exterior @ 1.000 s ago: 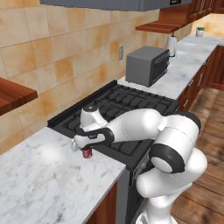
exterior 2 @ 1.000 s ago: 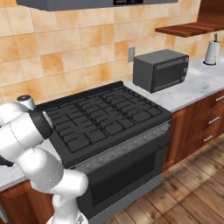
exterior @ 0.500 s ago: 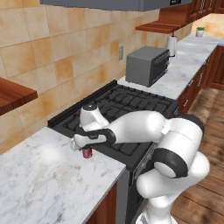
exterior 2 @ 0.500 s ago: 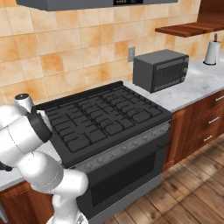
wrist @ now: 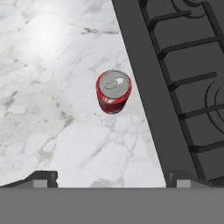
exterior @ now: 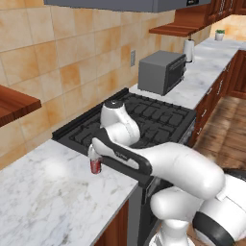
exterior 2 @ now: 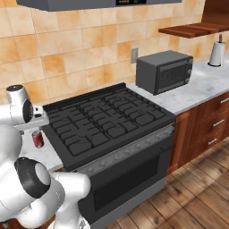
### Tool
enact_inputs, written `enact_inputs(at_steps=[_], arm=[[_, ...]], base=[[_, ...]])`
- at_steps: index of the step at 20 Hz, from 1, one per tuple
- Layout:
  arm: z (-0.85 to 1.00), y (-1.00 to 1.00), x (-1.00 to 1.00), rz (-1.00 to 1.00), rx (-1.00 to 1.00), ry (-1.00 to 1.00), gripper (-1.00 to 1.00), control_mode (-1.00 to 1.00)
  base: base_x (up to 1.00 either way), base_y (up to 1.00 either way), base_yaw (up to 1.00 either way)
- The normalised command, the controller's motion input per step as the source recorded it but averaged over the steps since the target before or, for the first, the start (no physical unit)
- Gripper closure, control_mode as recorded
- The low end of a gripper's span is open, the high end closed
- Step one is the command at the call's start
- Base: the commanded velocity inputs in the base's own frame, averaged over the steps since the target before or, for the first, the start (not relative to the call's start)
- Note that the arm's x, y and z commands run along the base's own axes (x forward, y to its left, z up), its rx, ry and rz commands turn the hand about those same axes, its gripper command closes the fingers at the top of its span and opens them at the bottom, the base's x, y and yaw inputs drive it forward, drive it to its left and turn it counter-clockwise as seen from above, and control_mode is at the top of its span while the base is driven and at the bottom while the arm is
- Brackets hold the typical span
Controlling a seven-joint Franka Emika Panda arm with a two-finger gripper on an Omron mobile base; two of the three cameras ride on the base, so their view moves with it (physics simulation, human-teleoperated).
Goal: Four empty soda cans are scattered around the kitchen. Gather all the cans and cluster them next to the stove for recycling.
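In the left base view your hand sits directly above the red soda can, which stands upright on the marble desk just beside the left edge of the stove; the forearm hides the fingers, so you cannot judge from here how much room there is around the can, and a sideways swing on the way out could clip it and roll it toward the front edge. In the right base view the red soda can stands next to the stove with the wrist right over it; any downward dip would knock it over. In the hand view you look straight down on the red soda can, free on the desk and apart from both fingertips, which stand wide at the bottom corners, so the hand is spread open and holds nothing. The can is close to the stove rim; lift straight up before you turn, or a trailing finger may drag it against that rim and tip it.
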Motion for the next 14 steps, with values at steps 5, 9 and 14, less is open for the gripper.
enact_inputs(at_steps=[5, 9, 14], arm=[[0.43, -0.79, -0.65, 0.0, 0.01, 0.07, -1.0, -1.0], [0.3, -0.48, -0.76, 0.0, 0.01, 0.16, -1.0, -1.0], [0.01, -0.45, -0.53, -0.07, 0.0, 0.07, -1.0, -1.0]], base=[[0.0, 0.0, 0.0], [0.0, 0.0, 0.0], [0.0, 0.0, 0.0]])
